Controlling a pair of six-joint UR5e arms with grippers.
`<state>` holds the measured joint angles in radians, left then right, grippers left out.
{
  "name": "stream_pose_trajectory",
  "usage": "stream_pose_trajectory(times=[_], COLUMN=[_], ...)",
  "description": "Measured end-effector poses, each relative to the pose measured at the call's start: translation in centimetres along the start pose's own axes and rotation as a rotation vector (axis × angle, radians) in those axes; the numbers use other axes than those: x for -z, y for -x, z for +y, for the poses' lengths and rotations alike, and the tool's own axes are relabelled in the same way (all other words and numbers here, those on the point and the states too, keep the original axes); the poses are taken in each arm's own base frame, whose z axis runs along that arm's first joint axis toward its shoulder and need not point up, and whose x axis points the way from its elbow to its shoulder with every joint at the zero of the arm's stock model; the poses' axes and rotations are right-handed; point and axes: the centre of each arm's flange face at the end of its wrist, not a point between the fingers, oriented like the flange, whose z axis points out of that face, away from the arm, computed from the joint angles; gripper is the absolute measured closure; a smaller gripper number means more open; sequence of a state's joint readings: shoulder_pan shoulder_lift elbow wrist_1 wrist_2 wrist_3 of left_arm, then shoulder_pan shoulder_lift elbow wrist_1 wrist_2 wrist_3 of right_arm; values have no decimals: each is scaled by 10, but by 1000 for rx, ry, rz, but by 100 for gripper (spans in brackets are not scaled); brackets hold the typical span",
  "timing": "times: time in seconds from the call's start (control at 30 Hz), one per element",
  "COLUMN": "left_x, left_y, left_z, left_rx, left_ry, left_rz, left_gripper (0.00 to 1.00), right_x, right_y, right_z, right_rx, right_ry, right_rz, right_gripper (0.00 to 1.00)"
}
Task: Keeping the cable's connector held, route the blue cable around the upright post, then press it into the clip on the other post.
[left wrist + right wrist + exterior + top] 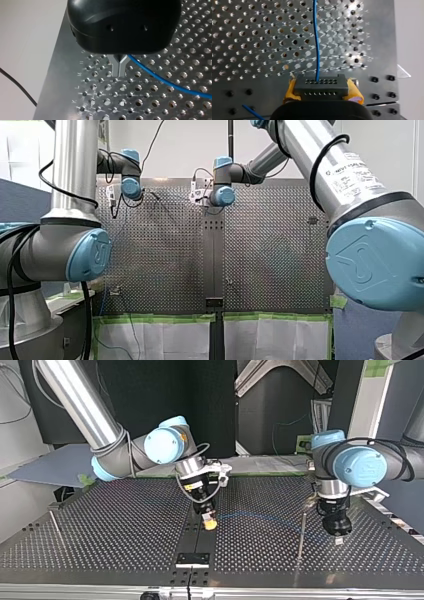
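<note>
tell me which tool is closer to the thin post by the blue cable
Left. In the top view my left tool sits just right of the post; my right tool, holding the connector, is far off to its left, mid-table.

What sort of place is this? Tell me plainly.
Probably a robotics lab: my left arm and my right arm stand at a perforated table, working a cable beside a post.
</note>
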<state>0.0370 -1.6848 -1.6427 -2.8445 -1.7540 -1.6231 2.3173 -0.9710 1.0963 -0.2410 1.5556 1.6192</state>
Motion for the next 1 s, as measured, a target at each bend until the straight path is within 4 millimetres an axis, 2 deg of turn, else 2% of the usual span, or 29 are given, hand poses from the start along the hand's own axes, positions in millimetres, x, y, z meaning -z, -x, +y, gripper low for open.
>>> stream_pose_trajectory(times=[0.53, 0.57, 0.6, 0.67, 0.7, 0.73, 0.77, 0.83, 0.87, 0.9, 0.93, 0.97, 1.0], left_x=[-18, -19, -20, -21, -21, -21, -22, -22, -22, -22, -22, -22, -22], left_y=[-38, -42, -45, -54, -58, -61, -64, -68, -69, -70, -70, -71, -71], left_z=[4, 4, 3, 1, 0, -1, -2, -3, -4, -5, -6, -7, -7], left_rx=[36, 40, 42, 47, 50, 53, 59, 71, 80, 87, 95, 105, 113], left_ry=[-7, -9, -11, -17, -19, -22, -24, -27, -32, -37, -42, -49, -54], left_rz=[43, 49, 56, 74, 81, 87, 95, 102, 106, 108, 110, 112, 112], left_gripper=[100, 94, 94, 79, 79, 66, 61, 61, 51, 51, 47, 37, 37], right_x=[1, 1, 2, 3, 4, 4, 5, 7, 7, 8, 9, 10, 10], right_y=[25, 27, 29, 36, 39, 43, 46, 55, 59, 63, 69, 73, 78], right_z=[4, 4, 5, 7, 8, 9, 10, 12, 12, 12, 12, 11, 11], right_rx=[38, 41, 44, 52, 56, 61, 64, 72, 74, 77, 80, 82, 86], right_ry=[17, 23, 29, 46, 54, 64, 71, 84, 89, 93, 97, 99, 100], right_rz=[-42, -46, -50, -62, -67, -75, -81, -96, -103, -111, -120, -127, -135], right_gripper=[100, 100, 100, 100, 100, 100, 100, 100, 100, 100, 100, 100, 100])
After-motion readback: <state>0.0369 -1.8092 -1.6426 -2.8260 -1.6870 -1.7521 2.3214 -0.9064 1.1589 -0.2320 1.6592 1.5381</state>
